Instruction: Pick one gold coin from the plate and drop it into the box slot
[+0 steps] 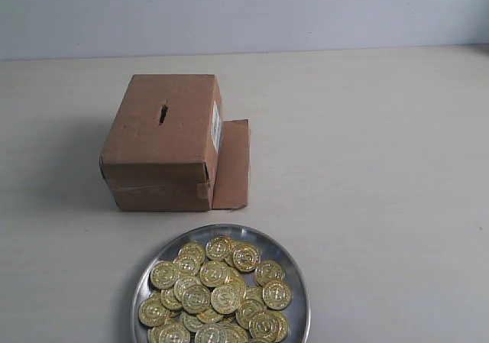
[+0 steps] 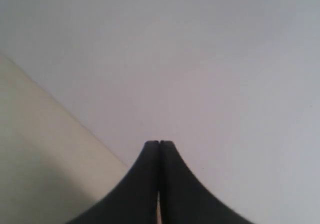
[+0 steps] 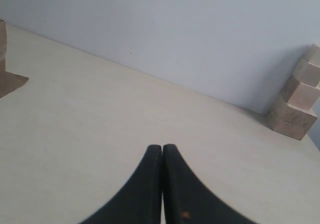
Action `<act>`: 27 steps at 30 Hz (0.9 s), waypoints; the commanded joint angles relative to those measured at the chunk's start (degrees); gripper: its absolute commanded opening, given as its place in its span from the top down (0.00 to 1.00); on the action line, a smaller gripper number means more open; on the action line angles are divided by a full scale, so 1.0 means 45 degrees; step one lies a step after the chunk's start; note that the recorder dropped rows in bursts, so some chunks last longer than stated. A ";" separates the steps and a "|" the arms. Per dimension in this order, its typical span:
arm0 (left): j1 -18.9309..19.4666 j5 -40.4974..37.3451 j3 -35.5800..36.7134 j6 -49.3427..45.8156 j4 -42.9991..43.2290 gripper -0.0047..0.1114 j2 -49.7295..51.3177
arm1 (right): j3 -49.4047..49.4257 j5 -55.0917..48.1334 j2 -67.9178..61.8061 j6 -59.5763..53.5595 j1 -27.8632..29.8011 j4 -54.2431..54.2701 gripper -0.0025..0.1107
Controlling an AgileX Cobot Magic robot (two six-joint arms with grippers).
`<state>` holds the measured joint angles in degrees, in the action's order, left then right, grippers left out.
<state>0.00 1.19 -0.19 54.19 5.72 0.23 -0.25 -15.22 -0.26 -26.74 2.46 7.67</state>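
A round silver plate [image 1: 295, 282] sits at the front middle of the table, heaped with several gold coins [image 1: 214, 273]. Behind it stands the brown cardboard box [image 1: 160, 160], its dark slot [image 1: 163, 114] on top and a loose flap [image 1: 231, 164] lying at its right side. Neither arm shows in the exterior view. My left gripper [image 2: 159, 143] is shut with nothing in it, facing a pale wall. Black fingers of my right gripper [image 3: 162, 146] are also shut and empty, above bare table; a corner of the box flap [image 3: 10, 83] shows far off.
Stacked wooden blocks [image 3: 299, 97] stand against the wall in the right wrist view. The pale table runs wide to the right of the box and plate, and a grey wall closes the back.
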 commanded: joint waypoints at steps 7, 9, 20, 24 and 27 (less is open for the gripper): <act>0.0000 -0.3232 0.0042 0.0005 -0.3264 0.96 -0.0050 | 0.0056 0.0015 0.0058 0.0021 0.0044 0.0087 0.98; 0.0000 -0.3856 0.0042 0.0005 -0.3244 0.96 -0.0050 | 0.0056 0.0015 0.0058 0.0021 0.0044 0.0111 0.98; 0.0007 -0.4668 0.0042 0.0005 -0.3136 0.96 -0.0050 | 0.0056 0.0015 0.0058 0.0021 0.0044 0.0131 0.98; 0.0007 -0.4668 0.0042 0.0005 -0.3136 0.96 -0.0050 | 0.0056 0.0015 0.0058 0.0021 0.0044 0.0131 0.98; 0.0007 -0.4572 0.0042 -0.0049 -0.3114 0.96 -0.0050 | 0.0056 -0.0036 0.0058 0.0576 0.0044 0.0473 0.98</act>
<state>0.00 -19.72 -0.06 54.19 -8.05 0.23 -0.25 -15.41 -0.26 -26.19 2.46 8.44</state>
